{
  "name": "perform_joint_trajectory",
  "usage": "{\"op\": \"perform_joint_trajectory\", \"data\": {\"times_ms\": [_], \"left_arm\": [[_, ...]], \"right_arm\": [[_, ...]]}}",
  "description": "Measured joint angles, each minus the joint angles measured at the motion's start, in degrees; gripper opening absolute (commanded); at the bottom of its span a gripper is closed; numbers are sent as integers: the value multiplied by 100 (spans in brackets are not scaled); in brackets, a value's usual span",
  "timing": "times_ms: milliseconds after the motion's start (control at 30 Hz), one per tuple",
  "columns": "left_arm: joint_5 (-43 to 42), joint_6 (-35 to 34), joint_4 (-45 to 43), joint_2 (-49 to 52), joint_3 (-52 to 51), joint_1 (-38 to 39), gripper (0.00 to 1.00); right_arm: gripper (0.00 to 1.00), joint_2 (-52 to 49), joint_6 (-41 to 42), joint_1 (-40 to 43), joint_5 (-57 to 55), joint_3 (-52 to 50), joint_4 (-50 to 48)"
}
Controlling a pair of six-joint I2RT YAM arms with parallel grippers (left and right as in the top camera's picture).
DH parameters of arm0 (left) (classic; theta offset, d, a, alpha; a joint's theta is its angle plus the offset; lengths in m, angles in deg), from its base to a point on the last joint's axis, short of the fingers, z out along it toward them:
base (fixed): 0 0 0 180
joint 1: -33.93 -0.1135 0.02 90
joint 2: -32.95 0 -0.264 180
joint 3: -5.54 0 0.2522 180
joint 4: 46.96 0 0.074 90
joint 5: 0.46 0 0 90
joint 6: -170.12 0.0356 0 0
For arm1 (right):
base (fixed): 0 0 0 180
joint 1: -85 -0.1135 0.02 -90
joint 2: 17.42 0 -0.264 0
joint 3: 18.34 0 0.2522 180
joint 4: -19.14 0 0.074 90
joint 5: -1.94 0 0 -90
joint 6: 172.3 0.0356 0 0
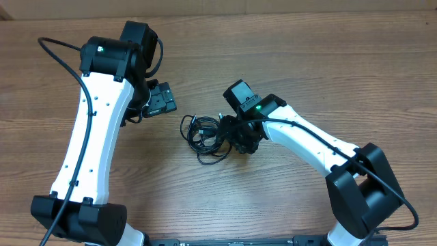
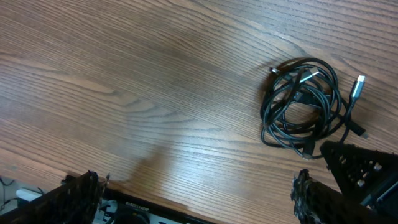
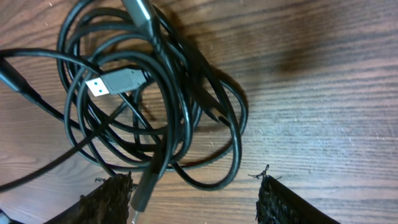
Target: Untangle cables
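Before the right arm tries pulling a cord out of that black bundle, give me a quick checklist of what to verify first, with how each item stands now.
1. Cables separated: not ok, they lie in one looped bundle.
2. Right pincer at the bundle's edge, jaws apart: ok.
3. Only one strand lined up between the right pincer's fingers: cannot tell, since several loops overlap there.
4. Left pincer open, empty and off to the side of the bundle: ok.
5. Silver USB plug visible on top of the loops: ok.
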Motion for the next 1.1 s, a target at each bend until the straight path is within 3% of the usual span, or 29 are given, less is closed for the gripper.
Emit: {"op": "perform_joint_trajectory", "data": {"times_ms": [700, 867, 1100], "left_arm": [[-39, 107, -44, 0, 0, 0, 100], [-39, 109, -55, 0, 0, 0, 100], [-39, 109, -57, 0, 0, 0, 100]], "right_arm": [[64, -118, 168, -343, -518, -72, -20], [56, -118, 210, -415, -706, -72, -46], [55, -118, 208, -417, -857, -96, -190]]}}
